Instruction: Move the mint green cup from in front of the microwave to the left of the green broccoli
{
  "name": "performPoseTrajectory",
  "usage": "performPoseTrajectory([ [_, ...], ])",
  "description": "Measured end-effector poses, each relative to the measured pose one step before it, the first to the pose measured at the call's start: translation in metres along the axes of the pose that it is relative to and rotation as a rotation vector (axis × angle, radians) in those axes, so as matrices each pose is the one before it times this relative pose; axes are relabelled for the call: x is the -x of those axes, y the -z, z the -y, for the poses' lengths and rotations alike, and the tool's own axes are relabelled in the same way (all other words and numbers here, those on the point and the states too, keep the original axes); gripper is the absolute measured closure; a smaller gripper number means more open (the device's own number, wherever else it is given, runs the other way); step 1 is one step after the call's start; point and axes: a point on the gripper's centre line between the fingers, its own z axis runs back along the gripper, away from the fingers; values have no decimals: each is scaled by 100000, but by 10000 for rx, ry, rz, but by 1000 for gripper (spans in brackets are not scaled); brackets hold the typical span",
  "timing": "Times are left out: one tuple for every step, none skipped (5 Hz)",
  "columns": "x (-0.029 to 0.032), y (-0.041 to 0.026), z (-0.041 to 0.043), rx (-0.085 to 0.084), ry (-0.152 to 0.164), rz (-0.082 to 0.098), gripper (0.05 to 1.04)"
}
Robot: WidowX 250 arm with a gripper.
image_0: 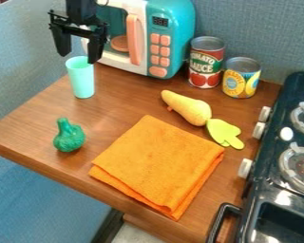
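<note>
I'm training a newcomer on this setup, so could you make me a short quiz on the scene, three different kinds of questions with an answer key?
1. Multiple choice: Which of these is nearest the claw?
a) the stove
b) the mint cup
c) the yellow toy

2. True or false: The small green toy and the folded orange cloth are not touching.

3. Count: How many cans stand on the table to the right of the toy microwave?

Key: 1: b; 2: true; 3: two.
</note>
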Motion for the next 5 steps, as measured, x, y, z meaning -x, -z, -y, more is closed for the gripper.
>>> performPoseTrajectory([
  [249, 2151, 268, 60, 24, -576, 74],
  [-230, 182, -1242, -1030, 0, 11, 74],
  [-610, -182, 529, -667, 122, 125, 74],
  [-455, -447, 81, -247, -74, 172, 74],
  [-600, 971, 402, 160, -58, -102, 74],
])
